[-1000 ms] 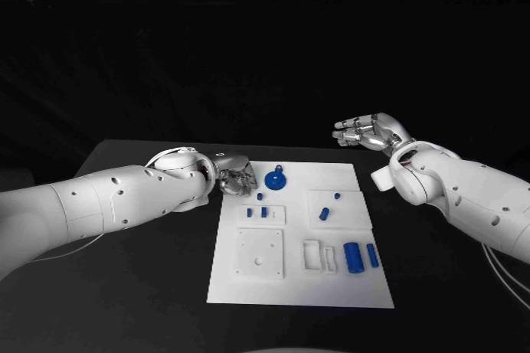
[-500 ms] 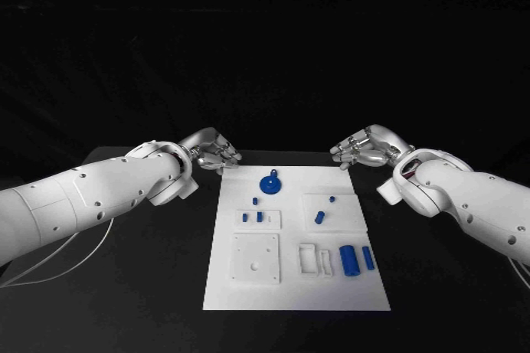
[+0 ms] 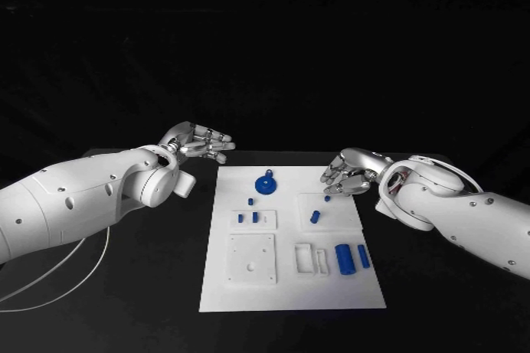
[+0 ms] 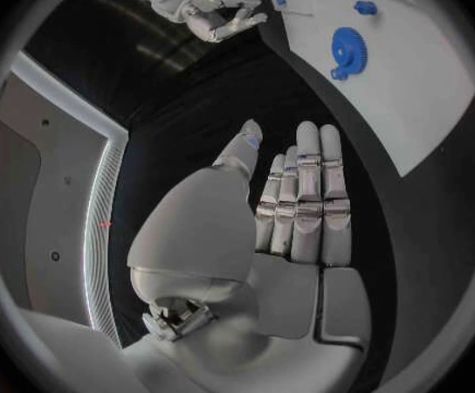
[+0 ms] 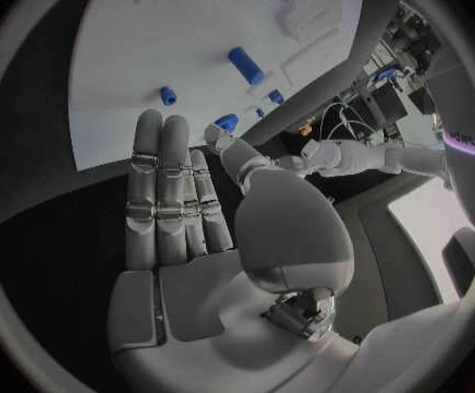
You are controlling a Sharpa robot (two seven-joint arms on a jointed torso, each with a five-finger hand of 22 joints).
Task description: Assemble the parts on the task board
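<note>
You have one white task board (image 3: 289, 292) lying lengthwise in the middle of the black table (image 3: 132, 292). On it you can count one round blue gear part (image 3: 266, 184) near the far edge, five small blue pegs mid-board (image 3: 315, 216), and two larger blue cylinders (image 3: 344, 259) side by side toward the near right corner. Raised white plates and a slotted white holder (image 3: 310, 259) sit on the board too. The room behind the table is dark. Your left hand (image 3: 199, 145) hovers off the board's far left corner, released, fingers straight and together, grasping nothing. Your right hand (image 3: 347, 174) hangs over the far right corner, fingers extended, also released and empty.
</note>
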